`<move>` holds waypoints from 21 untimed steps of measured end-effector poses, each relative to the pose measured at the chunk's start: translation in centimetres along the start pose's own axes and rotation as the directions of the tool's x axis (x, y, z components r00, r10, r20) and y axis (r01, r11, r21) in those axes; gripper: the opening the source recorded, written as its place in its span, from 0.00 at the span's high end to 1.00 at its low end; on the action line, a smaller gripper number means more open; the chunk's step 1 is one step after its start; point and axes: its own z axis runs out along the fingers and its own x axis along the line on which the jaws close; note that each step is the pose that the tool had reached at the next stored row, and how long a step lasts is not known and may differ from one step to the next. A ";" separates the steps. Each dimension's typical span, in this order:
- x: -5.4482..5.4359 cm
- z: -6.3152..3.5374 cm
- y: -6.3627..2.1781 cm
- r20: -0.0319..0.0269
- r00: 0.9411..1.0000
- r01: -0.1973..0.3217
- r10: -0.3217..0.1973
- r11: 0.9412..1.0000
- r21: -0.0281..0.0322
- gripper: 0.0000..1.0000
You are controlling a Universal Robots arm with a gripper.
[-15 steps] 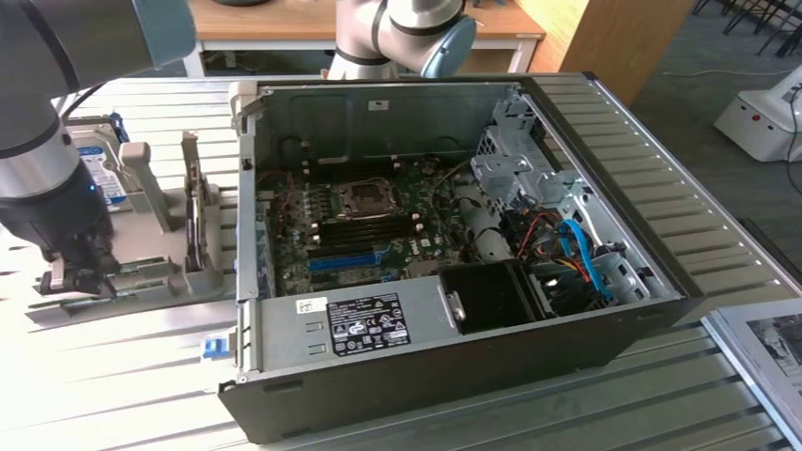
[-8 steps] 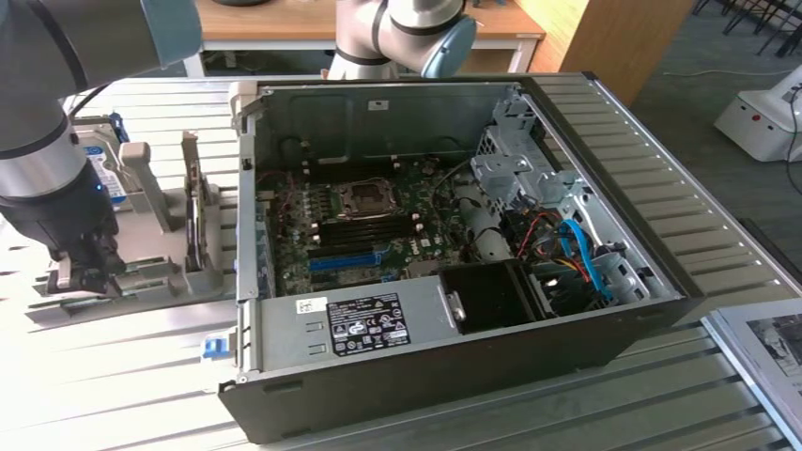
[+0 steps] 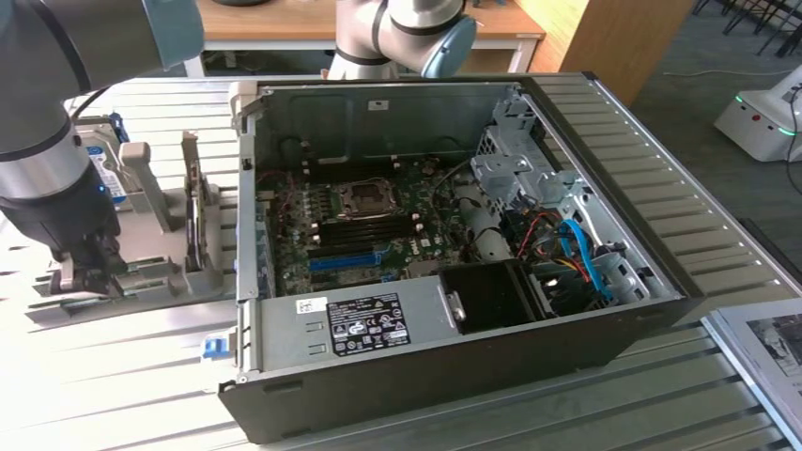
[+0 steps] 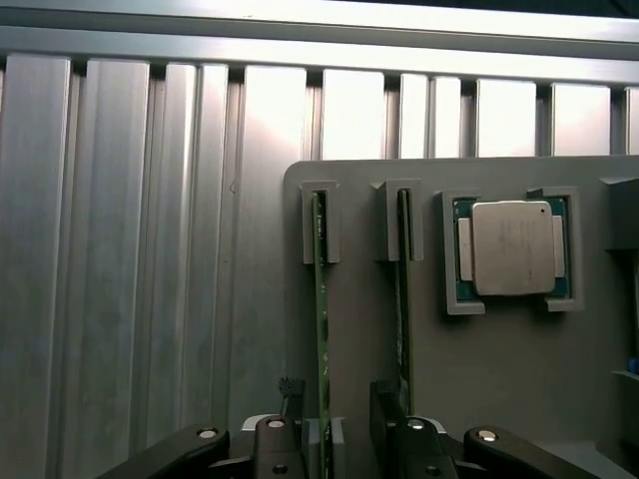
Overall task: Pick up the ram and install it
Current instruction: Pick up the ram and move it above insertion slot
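Straddling, with black gripper [image 4: 336, 424] spread wide and empty, the thin green ram stick [image 4: 321, 299], stood on edge in a grey plastic holder [image 4: 479, 369] for side pinching.

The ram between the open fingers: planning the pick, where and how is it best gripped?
Pinch the ram by its two flat faces midway along its upper edge, coming straight down from above: it stands on edge in the grey holder, one end in a slot.

Ribbed aluminium counter [image 3: 113, 376] under everything, wooden desk [image 3: 282, 23] back at 12 o'clock, grey floor [image 3: 701, 85] around 2, white machine [image 3: 762, 120] glowing green at 3.
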 end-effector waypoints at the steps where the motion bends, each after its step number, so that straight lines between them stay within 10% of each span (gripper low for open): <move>1: 0.0 0.07 0.00 0.000 1.000 0.000 0.000 1.000 0.000 0.61; 21: 0.0 0.49 -0.02 0.000 1.000 0.000 0.000 1.000 0.000 0.62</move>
